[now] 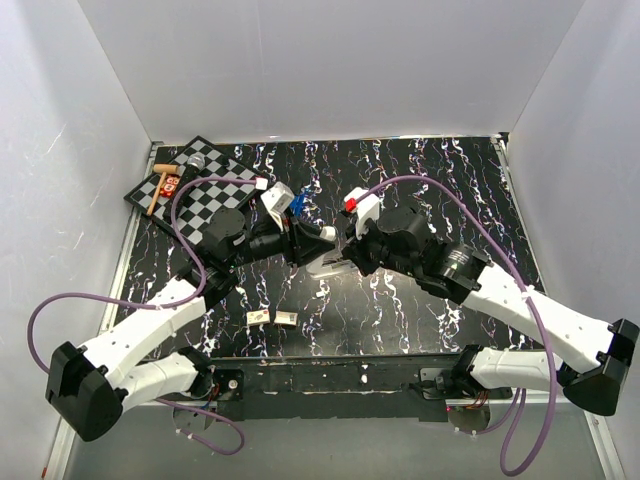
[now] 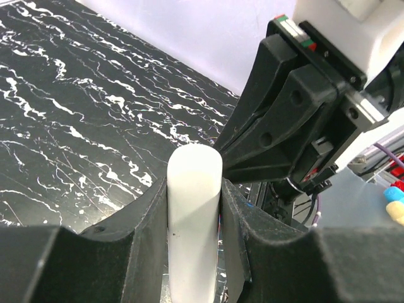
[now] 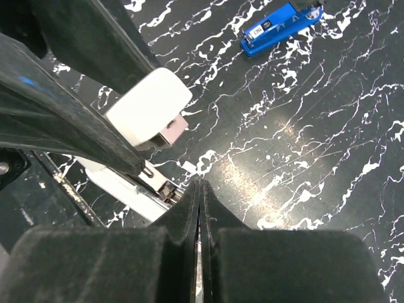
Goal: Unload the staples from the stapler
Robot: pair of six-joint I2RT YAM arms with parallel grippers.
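Observation:
A white stapler (image 3: 148, 107) is held off the table near the middle, hinged open. My left gripper (image 2: 192, 189) is shut on its white upper arm (image 2: 194, 221), one finger (image 3: 63, 113) on each side. Below that arm the metal magazine (image 3: 158, 186) and the white base (image 3: 120, 186) show. My right gripper (image 3: 199, 184) is shut, its tips right beside the magazine's front end. Only a thin pale sliver shows in the slit between its fingers. I cannot make out the staples. In the top view both grippers meet over the stapler (image 1: 328, 263).
A blue stapler-like tool (image 3: 281, 26) lies on the black marbled table beyond the grippers. Two small tan-and-white boxes (image 1: 272, 318) sit near the front edge. A checkerboard (image 1: 195, 190) with a wooden mallet on it lies at the back left. White walls enclose the table.

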